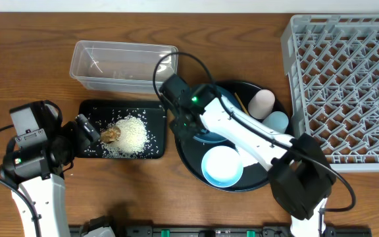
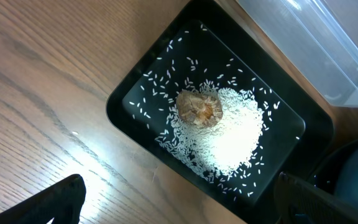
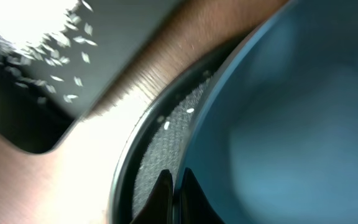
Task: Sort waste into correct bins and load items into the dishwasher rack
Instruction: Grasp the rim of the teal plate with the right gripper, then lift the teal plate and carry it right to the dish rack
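The loose white rice (image 1: 131, 135) with a brown food lump (image 1: 112, 134) lies in the shallow black tray (image 1: 151, 113); both also show in the left wrist view, rice (image 2: 235, 137) and lump (image 2: 199, 109). My left gripper (image 1: 87, 130) is open and empty at the tray's left end (image 2: 179, 199). My right gripper (image 1: 183, 125) is shut on the left rim of the dark-blue plate (image 3: 278, 112), fingers (image 3: 174, 186) straddling the edge. The pale-blue bowl (image 1: 222, 164), white cup (image 1: 263, 102), light-blue cup (image 1: 278, 122) and wooden stick (image 1: 240, 102) rest in the round black tray. Wrapper and foil are out of view, the tissue partly so.
The clear plastic tub (image 1: 124, 62) stands behind the black tray. The plate sits in a round black tray (image 1: 191, 161). The grey dishwasher rack (image 1: 347, 85) stands at the right. My right arm stretches across the plate.
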You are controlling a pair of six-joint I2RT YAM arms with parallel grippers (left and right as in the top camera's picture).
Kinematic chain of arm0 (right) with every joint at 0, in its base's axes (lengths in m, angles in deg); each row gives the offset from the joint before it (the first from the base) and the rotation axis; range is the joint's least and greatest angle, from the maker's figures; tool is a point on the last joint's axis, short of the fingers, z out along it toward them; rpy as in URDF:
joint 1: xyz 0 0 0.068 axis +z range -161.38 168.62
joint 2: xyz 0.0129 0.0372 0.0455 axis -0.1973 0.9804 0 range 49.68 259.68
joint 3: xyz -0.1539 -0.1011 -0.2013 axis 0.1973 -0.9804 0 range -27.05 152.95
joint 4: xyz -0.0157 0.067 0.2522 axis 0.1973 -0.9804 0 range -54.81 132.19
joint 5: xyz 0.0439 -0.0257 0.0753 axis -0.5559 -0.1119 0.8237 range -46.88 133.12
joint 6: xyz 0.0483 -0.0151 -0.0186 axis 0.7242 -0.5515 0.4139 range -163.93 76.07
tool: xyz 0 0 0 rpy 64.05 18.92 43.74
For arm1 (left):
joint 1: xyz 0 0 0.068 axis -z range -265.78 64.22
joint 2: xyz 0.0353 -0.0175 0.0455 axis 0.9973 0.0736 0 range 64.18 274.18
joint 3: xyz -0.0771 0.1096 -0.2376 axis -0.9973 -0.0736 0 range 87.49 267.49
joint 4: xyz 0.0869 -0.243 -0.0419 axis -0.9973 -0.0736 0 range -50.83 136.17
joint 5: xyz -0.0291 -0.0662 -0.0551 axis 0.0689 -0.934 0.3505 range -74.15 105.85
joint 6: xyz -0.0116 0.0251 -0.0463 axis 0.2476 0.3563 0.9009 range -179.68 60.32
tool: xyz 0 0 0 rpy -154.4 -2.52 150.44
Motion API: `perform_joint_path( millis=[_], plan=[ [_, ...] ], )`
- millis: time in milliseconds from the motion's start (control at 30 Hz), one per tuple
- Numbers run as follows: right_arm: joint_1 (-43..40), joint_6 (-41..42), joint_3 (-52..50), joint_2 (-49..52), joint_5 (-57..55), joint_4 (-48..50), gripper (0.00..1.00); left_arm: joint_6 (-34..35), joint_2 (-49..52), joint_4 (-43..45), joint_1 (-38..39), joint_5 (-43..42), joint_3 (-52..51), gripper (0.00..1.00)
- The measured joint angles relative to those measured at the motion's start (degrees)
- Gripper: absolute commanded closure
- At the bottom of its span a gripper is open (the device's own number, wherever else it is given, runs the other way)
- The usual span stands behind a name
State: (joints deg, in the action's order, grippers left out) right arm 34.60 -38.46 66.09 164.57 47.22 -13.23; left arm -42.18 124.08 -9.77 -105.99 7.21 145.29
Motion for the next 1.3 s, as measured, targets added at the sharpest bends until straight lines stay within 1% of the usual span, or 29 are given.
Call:
perform_joint_path(
  millis=[233,433,633,833,1000,1133,1300],
  plan=[
    [-1.16,0.24,10.32,0.0,1.97,-7.34,0.99,0.0,0.0,-0.02,0.0,0.0,0.0,0.02],
    [-6.1,0.39,19.17,-0.7,2.75,-12.0,0.99,0.0,0.0,-0.02,0.0,0.0,0.0,0.02],
    [-16.98,0.55,22.56,-6.19,4.83,-13.38,0.99,0.0,0.0,-0.02,0.0,0.0,0.0,0.02],
    [-33.44,0.92,23.41,-14.86,10.25,-13.49,0.99,0.0,0.0,-0.02,0.0,0.0,0.0,0.02],
    [-43.41,1.9,23.89,-18.18,13.09,-13.66,0.99,0.0,0.0,-0.02,0.0,0.0,0.0,0.02],
    [-47.71,2.16,23.91,-18.38,13.94,-14.23,0.99,0.0,0.0,-0.02,0.0,0.0,0.0,0.02],
    [-50.23,2.93,23.91,-18.27,13.07,-14.21,0.99,0.0,0.0,-0.02,0.0,0.0,0.0,0.02]
  ],
)
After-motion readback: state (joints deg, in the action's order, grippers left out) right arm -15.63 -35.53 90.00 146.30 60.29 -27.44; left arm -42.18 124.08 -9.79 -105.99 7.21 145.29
